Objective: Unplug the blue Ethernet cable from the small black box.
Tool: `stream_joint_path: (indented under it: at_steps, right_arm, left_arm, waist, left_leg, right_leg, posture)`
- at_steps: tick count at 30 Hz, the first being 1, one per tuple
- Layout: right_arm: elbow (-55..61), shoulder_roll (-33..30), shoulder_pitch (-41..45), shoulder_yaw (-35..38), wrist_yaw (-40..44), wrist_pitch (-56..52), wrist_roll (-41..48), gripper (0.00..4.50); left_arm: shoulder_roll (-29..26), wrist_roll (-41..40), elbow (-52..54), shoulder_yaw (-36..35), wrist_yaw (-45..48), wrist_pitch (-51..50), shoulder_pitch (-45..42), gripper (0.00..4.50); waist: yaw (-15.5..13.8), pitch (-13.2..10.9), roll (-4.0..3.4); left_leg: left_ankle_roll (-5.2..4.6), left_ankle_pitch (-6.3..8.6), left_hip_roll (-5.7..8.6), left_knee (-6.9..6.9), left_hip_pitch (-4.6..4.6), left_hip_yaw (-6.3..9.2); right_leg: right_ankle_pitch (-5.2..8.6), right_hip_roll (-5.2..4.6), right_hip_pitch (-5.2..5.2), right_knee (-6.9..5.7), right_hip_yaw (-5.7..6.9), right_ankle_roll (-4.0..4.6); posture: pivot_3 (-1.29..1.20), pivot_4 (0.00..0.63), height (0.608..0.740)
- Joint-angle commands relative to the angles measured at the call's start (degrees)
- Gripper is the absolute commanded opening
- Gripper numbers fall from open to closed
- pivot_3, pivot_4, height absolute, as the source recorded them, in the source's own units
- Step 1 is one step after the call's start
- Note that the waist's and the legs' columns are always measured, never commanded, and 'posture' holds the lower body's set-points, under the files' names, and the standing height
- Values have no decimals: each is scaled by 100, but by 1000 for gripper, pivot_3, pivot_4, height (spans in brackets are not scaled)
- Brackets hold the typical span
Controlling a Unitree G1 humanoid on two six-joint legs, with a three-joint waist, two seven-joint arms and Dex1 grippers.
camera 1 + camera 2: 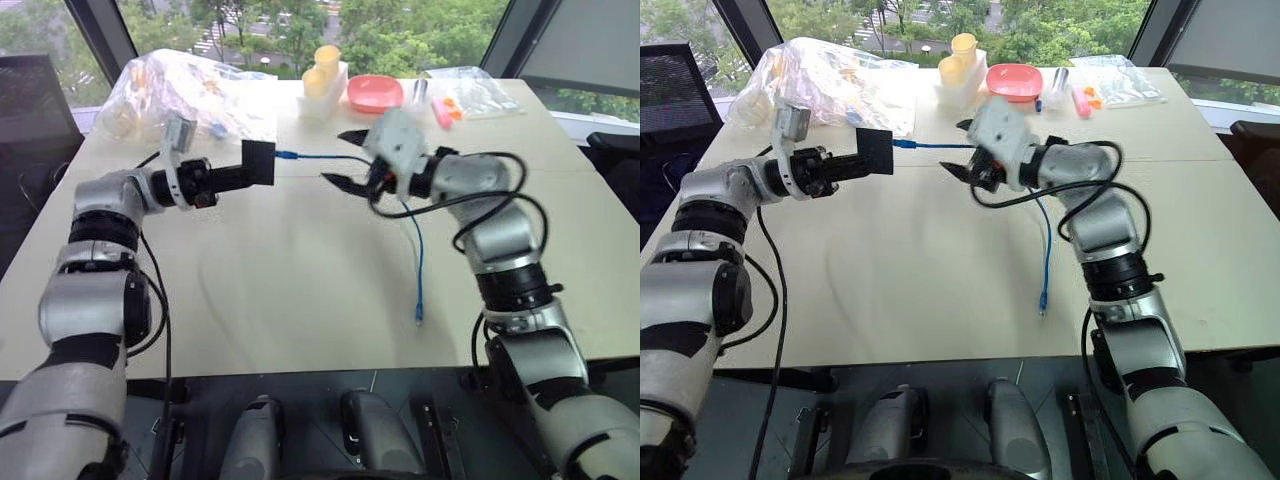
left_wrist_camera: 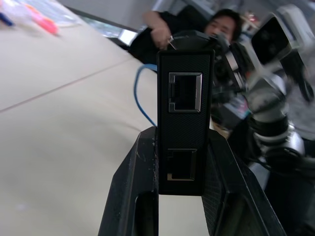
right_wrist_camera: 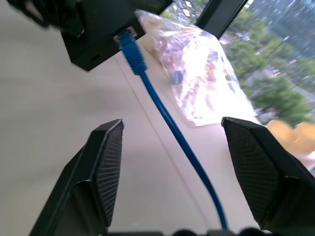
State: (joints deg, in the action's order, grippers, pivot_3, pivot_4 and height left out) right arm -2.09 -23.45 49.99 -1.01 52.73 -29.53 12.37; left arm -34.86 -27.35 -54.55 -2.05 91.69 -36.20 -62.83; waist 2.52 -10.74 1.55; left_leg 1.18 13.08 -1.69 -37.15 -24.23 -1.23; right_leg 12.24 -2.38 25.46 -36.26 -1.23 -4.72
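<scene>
L gripper (image 1: 243, 173) clamping small matte-black box (image 1: 258, 164); thin blue Ethernet cable (image 3: 162, 115) still plugged. R gripper (image 3: 182, 169) gaping round cord—needs closing near plug, pulling.

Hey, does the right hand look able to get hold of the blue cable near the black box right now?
Probably yes. The right hand is open with the blue Ethernet cable running between its fingers, nothing blocking it, while the left hand holds the small black box.
</scene>
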Motion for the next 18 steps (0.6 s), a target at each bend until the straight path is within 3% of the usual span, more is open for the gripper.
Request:
stream_joint_path:
  at_steps: [1,5,18]
  right_arm:
    - [415,-108,513,779,326,-1802,1676,3019]
    - [152,-103,1050,1088,44,-3138,2456,3019]
    - [672,-264,1058,1198,11,-4297,3862,3019]
  left_arm:
    - [-178,-1101,1492,182,81,-688,275,517]
    - [-271,-1569,2392,294,81,-1008,514,517]
    - [-242,-1746,2488,311,81,-963,297,517]
  waist:
    - [-4,-1,-1]
    - [-10,-1,-1]
    - [-16,-1,-1]
  left_leg:
    - [0,0,-1,0,0,0]
    - [0,0,-3,-1,4,-1]
    - [-1,0,12,-1,3,-3]
  right_leg:
    - [0,-1,0,-1,0,1]
    - [0,-1,1,-4,1,2]
    - [0,2,0,0,1,2]
  posture:
    - [0,150,740]
    - [0,150,740]
    - [0,150,740]
